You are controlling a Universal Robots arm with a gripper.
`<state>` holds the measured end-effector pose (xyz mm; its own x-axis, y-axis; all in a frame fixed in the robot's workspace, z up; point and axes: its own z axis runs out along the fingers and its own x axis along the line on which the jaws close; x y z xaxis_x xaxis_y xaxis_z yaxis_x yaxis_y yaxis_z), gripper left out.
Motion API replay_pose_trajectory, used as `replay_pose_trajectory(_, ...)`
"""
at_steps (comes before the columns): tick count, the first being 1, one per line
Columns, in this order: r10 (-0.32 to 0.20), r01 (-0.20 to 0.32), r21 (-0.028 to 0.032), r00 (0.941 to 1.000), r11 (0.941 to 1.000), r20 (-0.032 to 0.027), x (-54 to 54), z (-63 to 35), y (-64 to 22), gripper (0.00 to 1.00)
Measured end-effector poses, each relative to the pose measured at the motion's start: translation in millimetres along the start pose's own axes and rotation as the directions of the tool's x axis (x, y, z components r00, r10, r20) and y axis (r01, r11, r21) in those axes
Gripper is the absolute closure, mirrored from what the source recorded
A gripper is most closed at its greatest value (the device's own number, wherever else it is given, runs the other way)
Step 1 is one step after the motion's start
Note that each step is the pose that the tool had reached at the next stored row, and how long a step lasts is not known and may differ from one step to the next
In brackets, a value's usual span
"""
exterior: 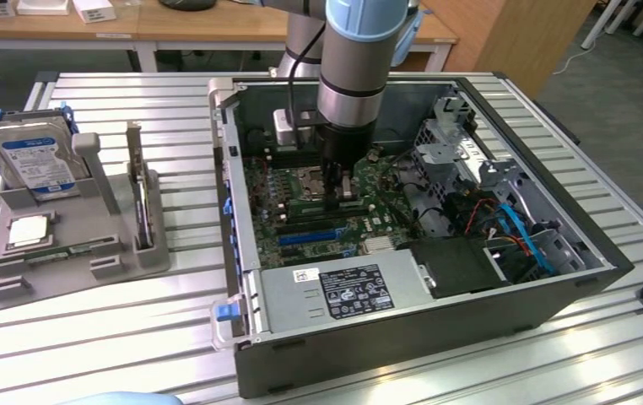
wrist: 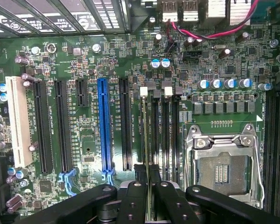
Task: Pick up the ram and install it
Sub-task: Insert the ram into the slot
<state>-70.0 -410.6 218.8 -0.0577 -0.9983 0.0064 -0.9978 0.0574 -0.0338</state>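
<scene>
My gripper (exterior: 342,187) reaches down into the open computer case (exterior: 591,253), over the motherboard (exterior: 299,224) beside the CPU socket. In the wrist view its black fingers (wrist: 135,196) are shut on the ram (wrist: 146,126). The ram shows edge-on as a thin green strip. It runs along the memory slot closest to the expansion slots, and its far end reaches that slot's white latch (wrist: 143,91). I cannot tell whether the ram is pressed fully into the slot. Beside it, the other memory slots (wrist: 170,130) are bare.
The open CPU socket (wrist: 221,163) sits just beside the memory slots, with a blue expansion slot (wrist: 103,126) on the other side. On the exterior view's left, a grey holder (exterior: 68,253) carries a hard drive (exterior: 31,156), an upright card (exterior: 142,198) and a CPU chip (exterior: 29,229). The power supply (exterior: 344,291) fills the case's near corner.
</scene>
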Motion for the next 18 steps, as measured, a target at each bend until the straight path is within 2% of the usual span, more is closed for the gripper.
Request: replay_pose_trajectory(18,0.000,0.000,-0.0001,1.0000,1.0000,0.0000,-0.3,0.4,-1.4,0.87)
